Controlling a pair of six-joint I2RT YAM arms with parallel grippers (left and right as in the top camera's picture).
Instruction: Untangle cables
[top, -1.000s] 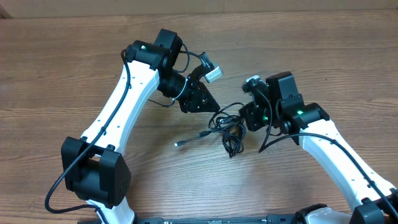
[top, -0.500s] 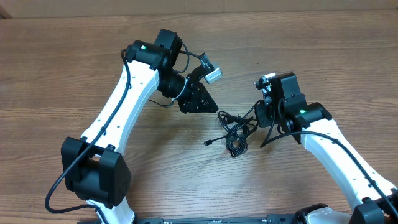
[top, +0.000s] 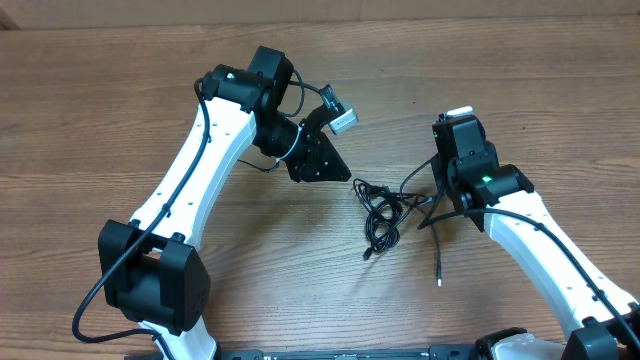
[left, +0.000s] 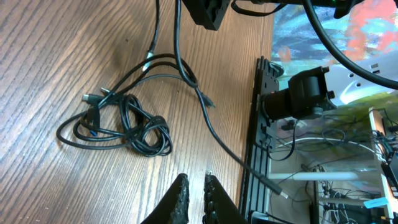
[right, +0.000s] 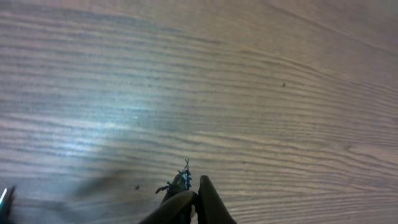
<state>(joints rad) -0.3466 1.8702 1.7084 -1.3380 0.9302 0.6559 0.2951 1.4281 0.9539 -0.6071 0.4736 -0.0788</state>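
A knot of thin black cables lies on the wood between the arms; the same cables show in the left wrist view. From the knot, strands rise to my right gripper, which is shut on them and held above the table. One long strand hangs from it and ends in a silvery plug, also seen as the silvery plug by the table edge. In its own view the right gripper shows closed fingers over bare wood. My left gripper is parted by a narrow gap, holds nothing, and stands apart from the knot.
A black rail marks the table's near edge, with equipment and loose wires beyond it. The left arm's base stands at the front left. My left gripper hovers up-left of the knot.
My right gripper has moved right with the cables, dragging the knot right and pulling one long strand free. The left gripper stayed put and its fingers parted slightly.
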